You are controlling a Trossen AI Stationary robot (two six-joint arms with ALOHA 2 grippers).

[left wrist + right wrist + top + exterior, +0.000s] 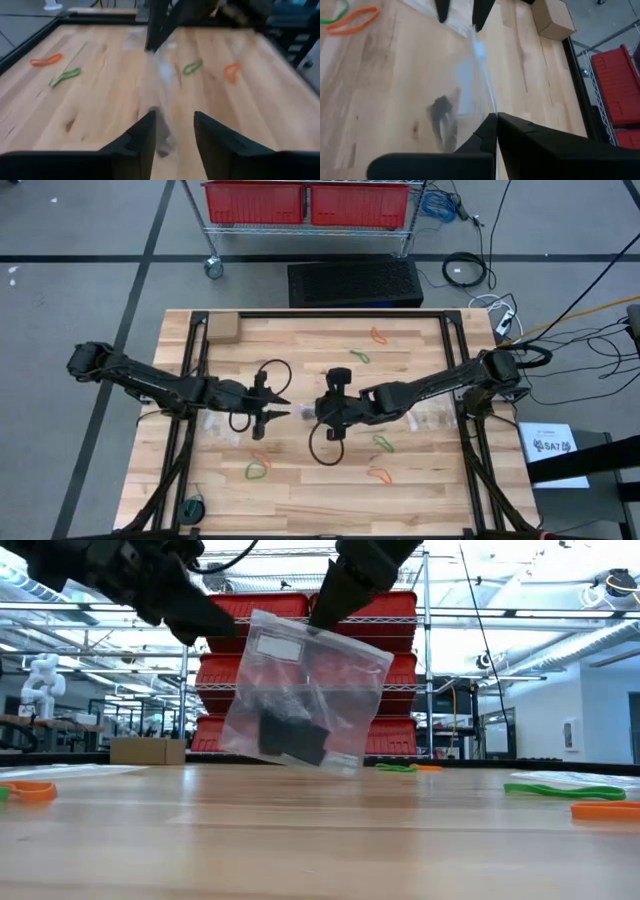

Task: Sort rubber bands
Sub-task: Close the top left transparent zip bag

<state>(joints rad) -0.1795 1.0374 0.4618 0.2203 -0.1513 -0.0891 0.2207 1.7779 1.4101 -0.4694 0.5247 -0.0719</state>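
Blank white label [277, 646] on bag [330, 690]

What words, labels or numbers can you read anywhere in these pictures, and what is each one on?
"SA7": printed on the white sheet beside the table's right edge, in the high view; its smaller print is too small to read.
White label strip on the clear zip bag: no text legible.
Nothing else readable.

Both arms are showing matte black, jointed links; a thin black cable is looping beside each wrist. Each pincer, left pincer [282, 407] and right pincer [313, 412], is ending in two flat, tapered black fingers [141, 145].
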